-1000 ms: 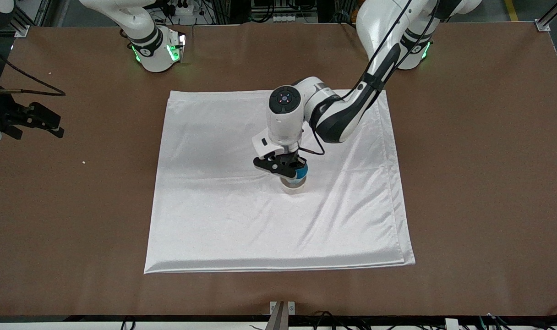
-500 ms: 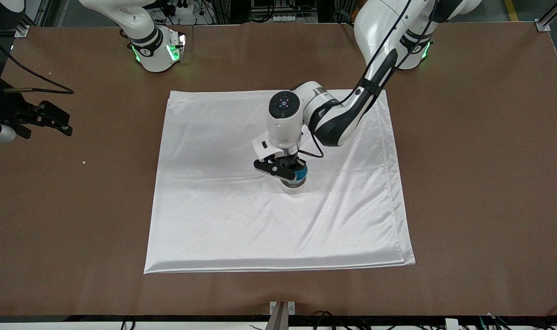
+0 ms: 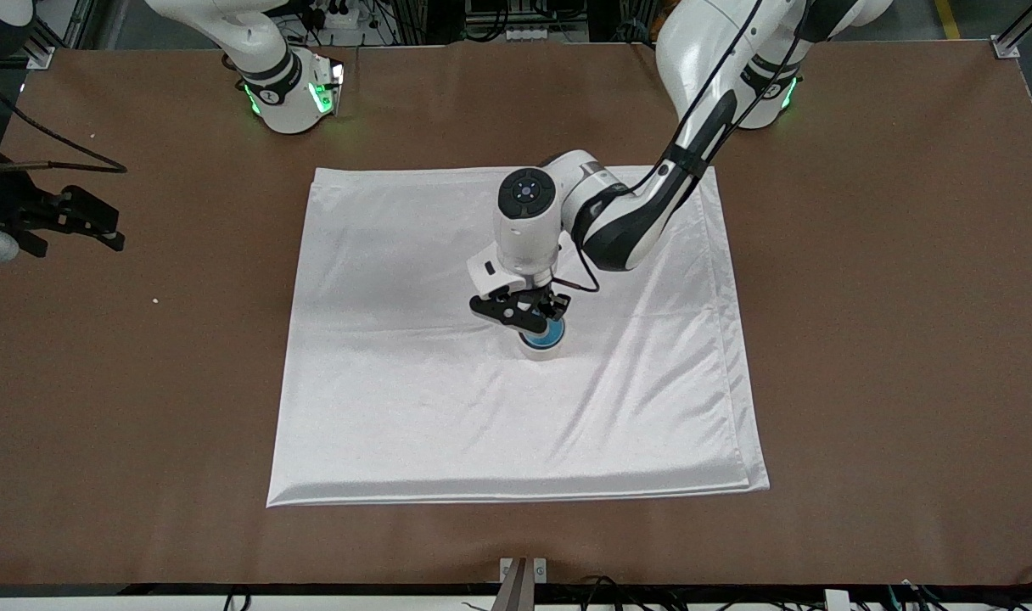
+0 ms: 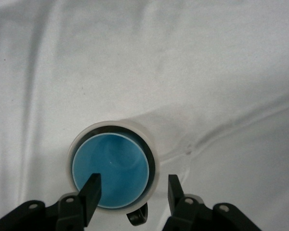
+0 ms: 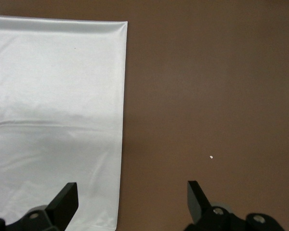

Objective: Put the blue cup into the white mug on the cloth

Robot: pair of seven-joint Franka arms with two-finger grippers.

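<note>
Left hand (image 4: 130, 197) directly over mug (image 4: 151, 159) w/ cup (image 4: 110, 171) nested inside, mid-cloth (image 3: 397, 407); fingers apart, clear of cup; exit straight up. Right hand (image 5: 132, 199) waits, apart, over worktop (image 5: 207, 96)

Broad brown table (image 3: 889, 339), matte, evenly lit from overhead, one pale speck (image 3: 154, 299) toward the right arm's end; dark clutter past its upper edge, possibly cables (image 3: 516, 17) and metal framing.

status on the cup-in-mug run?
Left gripper open over white mug, blue cup seated inside, on cloth. Right gripper open, waiting over the table's edge. Nothing in the way.
</note>
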